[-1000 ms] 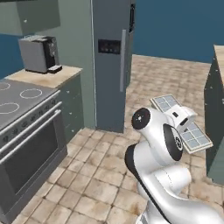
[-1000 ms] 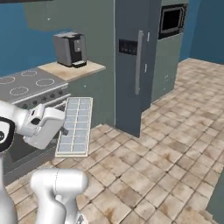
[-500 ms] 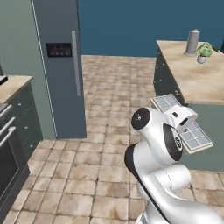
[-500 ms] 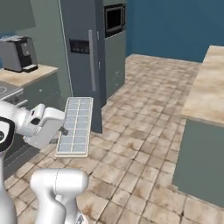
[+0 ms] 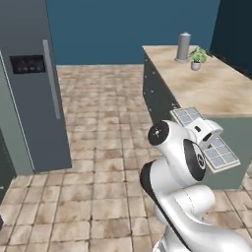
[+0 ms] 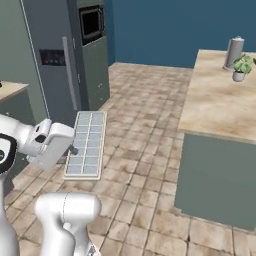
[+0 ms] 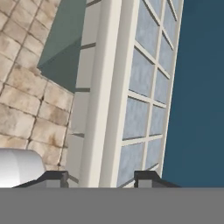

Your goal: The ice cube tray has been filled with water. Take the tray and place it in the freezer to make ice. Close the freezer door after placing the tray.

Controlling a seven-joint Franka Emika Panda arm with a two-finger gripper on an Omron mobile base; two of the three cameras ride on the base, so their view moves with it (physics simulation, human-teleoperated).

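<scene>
One tray [image 6: 86, 145], carried flat and clear of the floor, is all the jaws [image 7: 101, 177] have to mind just now. They are closed on its long rim: in the hand view a dark tip stands on either side of the pale edge, and the cells run away ahead of them. The step in hand, as I judge it, is carrying it to the freezer [image 5: 30, 93], whose door [image 6: 56, 70] is open, with its bar handle and black dispenser panel facing out. To do it well, keep the tray level so the water stays in the cells, and turn slowly. Swing it wide of the tabletop [image 5: 216, 88] just beside the far end, and plan for the door, since the jaws are occupied. The tray is pale grey-white, a thin rectangle with a grid of square bluish cells.
</scene>
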